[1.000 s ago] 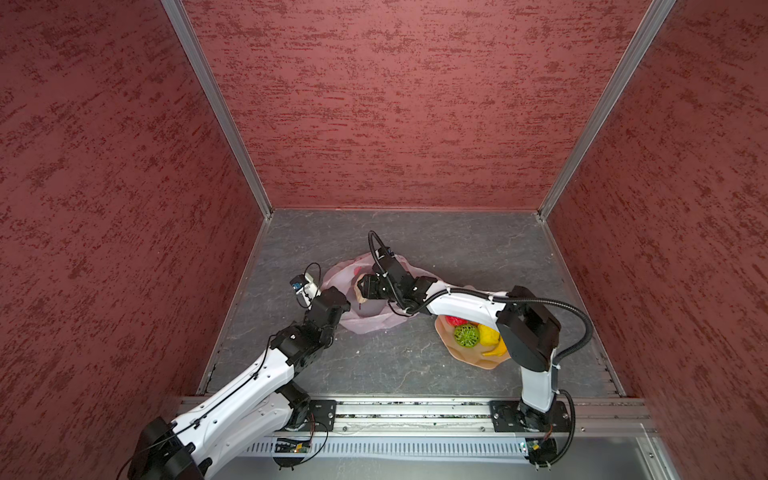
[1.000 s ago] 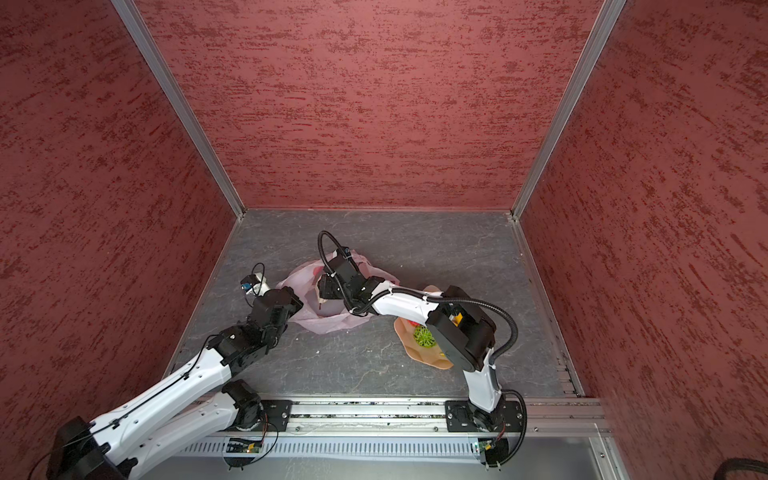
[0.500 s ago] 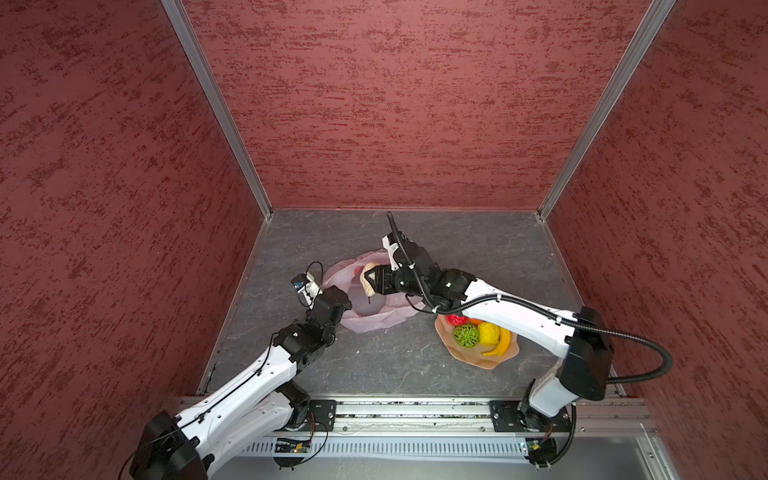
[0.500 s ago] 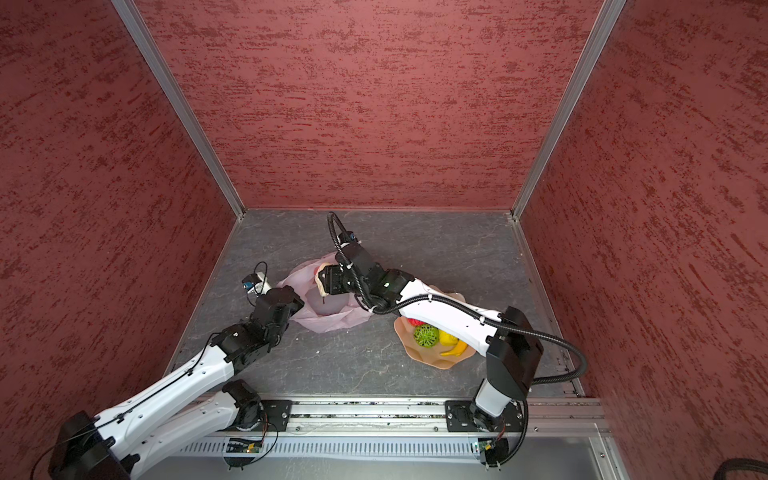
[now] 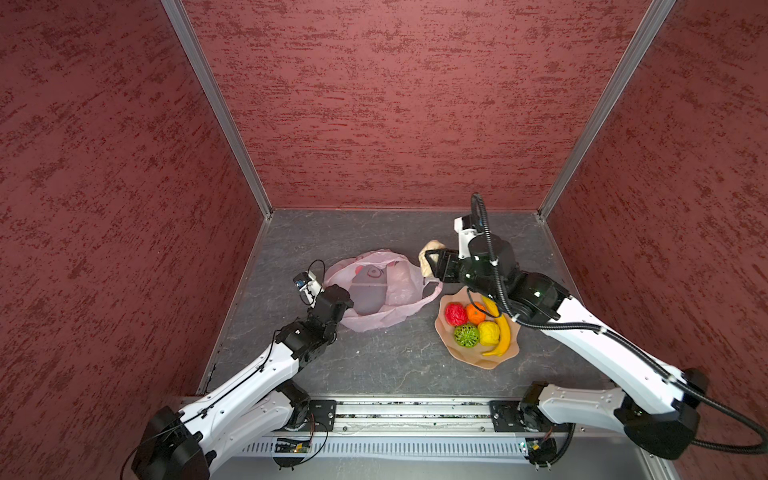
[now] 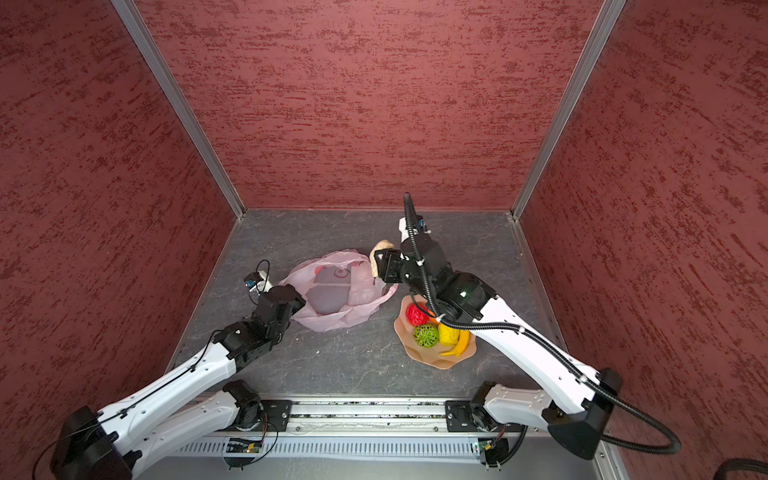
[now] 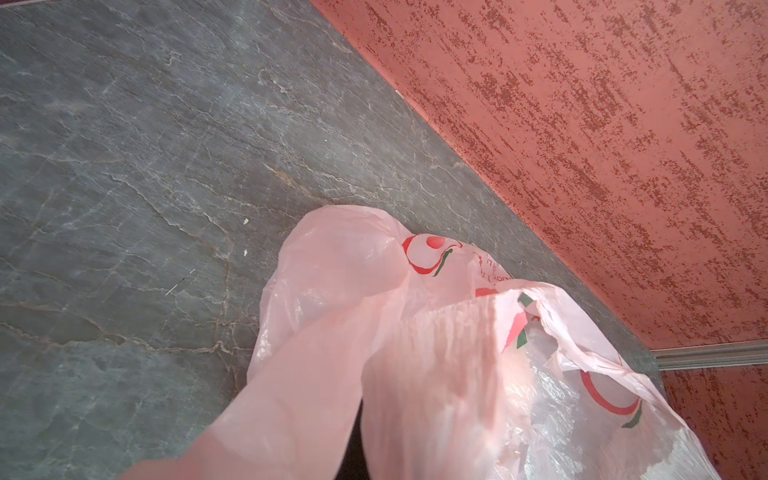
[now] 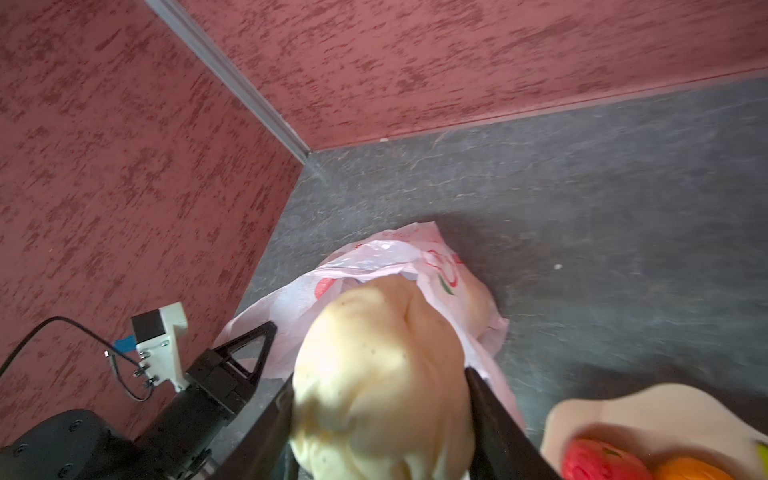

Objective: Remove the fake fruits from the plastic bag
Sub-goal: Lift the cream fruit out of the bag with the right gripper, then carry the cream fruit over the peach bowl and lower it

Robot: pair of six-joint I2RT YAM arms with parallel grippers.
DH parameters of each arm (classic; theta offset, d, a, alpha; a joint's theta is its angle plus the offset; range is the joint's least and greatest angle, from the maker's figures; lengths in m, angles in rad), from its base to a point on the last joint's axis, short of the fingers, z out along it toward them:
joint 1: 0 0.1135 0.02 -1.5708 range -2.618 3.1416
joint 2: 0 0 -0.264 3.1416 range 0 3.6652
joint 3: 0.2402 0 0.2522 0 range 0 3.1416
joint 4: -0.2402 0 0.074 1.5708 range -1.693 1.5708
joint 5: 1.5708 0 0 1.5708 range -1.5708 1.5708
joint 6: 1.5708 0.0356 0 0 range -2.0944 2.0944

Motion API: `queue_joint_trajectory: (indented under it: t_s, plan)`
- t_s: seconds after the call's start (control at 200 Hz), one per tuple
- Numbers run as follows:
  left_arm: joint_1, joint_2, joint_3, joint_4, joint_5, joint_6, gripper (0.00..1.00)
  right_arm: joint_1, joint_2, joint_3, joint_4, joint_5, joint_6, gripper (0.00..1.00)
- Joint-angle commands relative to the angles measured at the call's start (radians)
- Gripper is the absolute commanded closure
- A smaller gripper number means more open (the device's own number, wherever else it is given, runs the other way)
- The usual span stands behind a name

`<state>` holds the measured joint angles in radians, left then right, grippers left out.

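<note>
The pale-pink plastic bag (image 5: 380, 291) (image 6: 334, 297) lies crumpled on the grey floor, its mouth open. My left gripper (image 5: 341, 306) is at the bag's near-left edge, shut on the film, which covers the jaws in the left wrist view, where the bag (image 7: 374, 316) fills the lower part. My right gripper (image 5: 435, 266) (image 8: 382, 415) hangs just right of the bag, above the floor, shut on a cream lumpy fruit (image 5: 428, 252) (image 6: 379, 251) (image 8: 374, 365). A red ball (image 5: 456, 314), orange (image 5: 476, 312), green lattice ball (image 5: 466, 335), lemon (image 5: 489, 332) and banana (image 5: 500, 334) lie in the tan dish.
The tan wavy-edged dish (image 5: 478, 361) (image 6: 436, 360) sits on the floor, near-right of the bag and under my right forearm. Red textured walls close in the left, back and right sides. A metal rail (image 5: 407, 411) with the arm bases runs along the front.
My right arm has drawn back to the right, carrying the cream fruit out of the bag's mouth and up beside the dish. The left gripper has kept its hold on the bag.
</note>
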<state>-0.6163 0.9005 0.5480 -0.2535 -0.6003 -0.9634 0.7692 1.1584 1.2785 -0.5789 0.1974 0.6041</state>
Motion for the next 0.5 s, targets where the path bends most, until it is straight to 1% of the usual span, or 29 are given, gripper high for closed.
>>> queue_joint_trajectory:
  t_s: [0.0,0.1,0.266,0.366,0.491]
  plan:
    - [0.006,0.015,0.037,0.025,0.019,0.021,1.00,-0.068,-0.054,-0.060,-0.125,0.075,-0.013,0.71]
    - [0.006,0.025,0.044,0.026,0.020,0.026,1.00,-0.149,-0.089,-0.118,-0.162,0.053,-0.016,0.71]
    - [0.006,0.030,0.056,0.010,0.010,0.028,1.00,-0.250,-0.113,-0.220,-0.176,-0.005,-0.017,0.71]
    - [0.006,0.028,0.057,0.005,0.003,0.032,1.00,-0.290,-0.120,-0.285,-0.162,-0.038,0.002,0.71]
    - [0.006,0.033,0.055,0.008,0.007,0.037,1.00,-0.315,-0.114,-0.354,-0.137,-0.069,0.026,0.71]
